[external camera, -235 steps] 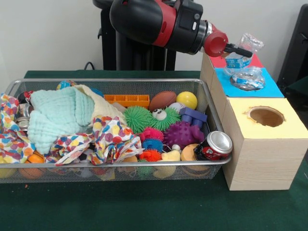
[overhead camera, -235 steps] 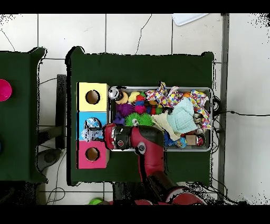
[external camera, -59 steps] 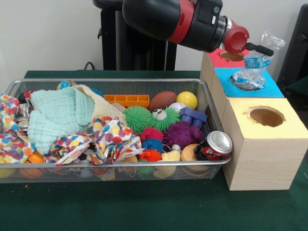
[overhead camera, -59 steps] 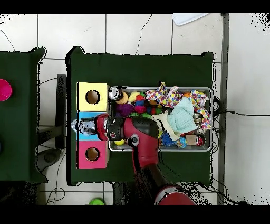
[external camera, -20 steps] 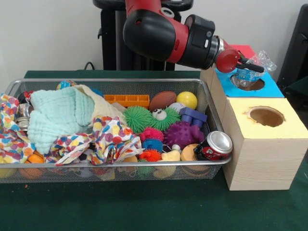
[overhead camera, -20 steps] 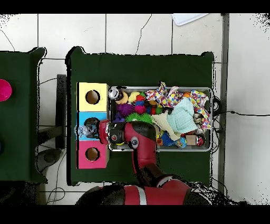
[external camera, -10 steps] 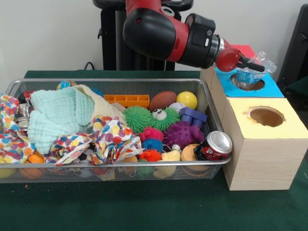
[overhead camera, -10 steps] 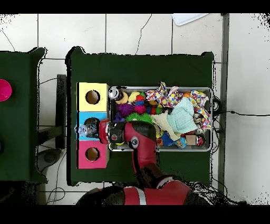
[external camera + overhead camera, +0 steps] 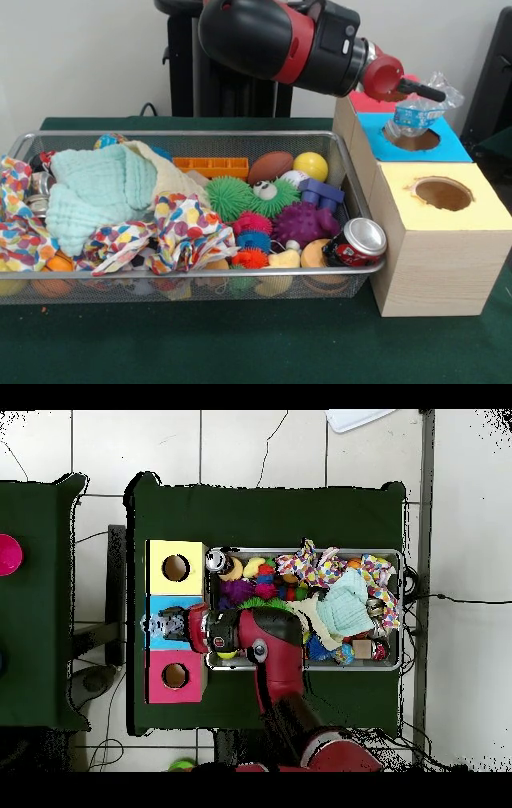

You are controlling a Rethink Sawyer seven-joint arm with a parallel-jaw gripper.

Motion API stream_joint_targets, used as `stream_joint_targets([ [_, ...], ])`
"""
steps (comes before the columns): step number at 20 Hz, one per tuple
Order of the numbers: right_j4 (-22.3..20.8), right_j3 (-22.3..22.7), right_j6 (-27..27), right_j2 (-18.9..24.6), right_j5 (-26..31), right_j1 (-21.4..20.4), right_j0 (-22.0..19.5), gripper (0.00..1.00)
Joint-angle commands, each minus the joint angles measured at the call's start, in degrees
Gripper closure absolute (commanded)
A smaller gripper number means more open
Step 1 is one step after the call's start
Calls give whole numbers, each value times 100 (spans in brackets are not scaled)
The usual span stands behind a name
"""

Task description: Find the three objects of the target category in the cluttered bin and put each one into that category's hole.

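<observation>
**Bottle hanging over the blue box**

So the gripper was out past the right end of the bin, clamped on a crumpled clear plastic bottle with a blue label. The bottle hung tilted just above the hole in the blue box, with its lower end close to the rim of the hole. I couldn't tell whether it was touching the rim or not. From overhead, the bottle sat right over the middle of the blue box, with the yellow box on one side and the red box on the other, all three in a row along the short end of the bin.

The bin itself was packed. A mint green cloth and a polka dot cloth covered the left half. On the right there was a green spiky ball, a purple spiky ball, a yellow ball, a little brown football and an orange block. A soda can lay on its side in the front right corner, leaning on the rim next to the yellow box.
</observation>
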Motion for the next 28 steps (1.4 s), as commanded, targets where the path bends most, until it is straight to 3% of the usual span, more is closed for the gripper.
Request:
stream_joint_targets([
  [1, -394, -196, -14, 134, 74, -278, -361, 0],
  [8, -743, -278, 355, 287, 145, -319, -619, 0],
  [20, -363, -251, -41, 473, -208, -14, -560, 0],
  [28, -7, -129, 41, 490, -244, -212, -369, 0],
])
